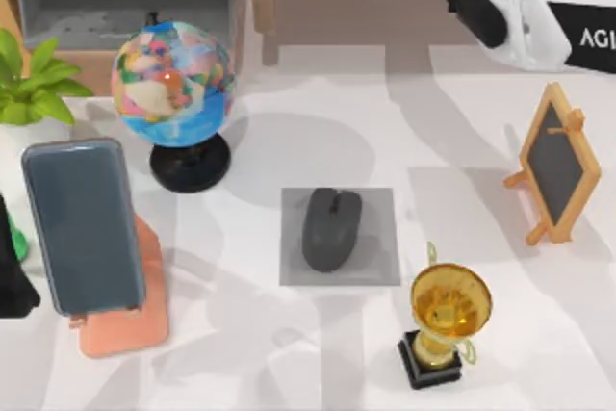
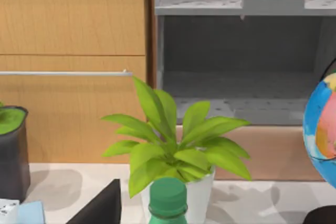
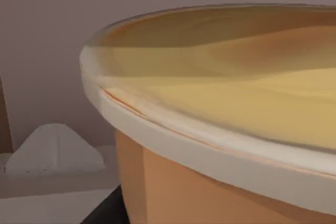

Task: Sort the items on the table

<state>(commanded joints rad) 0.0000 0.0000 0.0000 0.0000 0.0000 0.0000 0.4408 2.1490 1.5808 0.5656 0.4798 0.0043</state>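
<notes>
Your right arm (image 1: 539, 16) is sitting at the far right corner of the table (image 1: 452, 122), above the wooden furniture there, and your left arm (image 1: 12, 276) is showing as a dark shape at the table's left edge. You cannot tell from these views whether either gripper is open or closed.

The mouse (image 1: 332, 229) is lying flat on a grey mat (image 1: 380, 262) near the middle, well apart from the right arm, forward and to its left. The smartphone (image 1: 83, 225) is leaning on a salmon-pink stand (image 1: 130, 324), just beside the left arm, to its right.

You are likely looking at two light, rigid things. The mouse is probably smooth and rounded, so it may be slipping under a top pinch; take it across its narrow waist, fingers on the two long sides. The phone looks thin and slick, and its glass face could be scratching; grip it by the long edges, not the face, and lift it clear of the stand before tilting.

The globe (image 1: 172, 85) is standing near the phone, and the trophy (image 1: 445, 324) is standing just past the mat's corner; both look easy to topple, so be keeping your approach high.
</notes>
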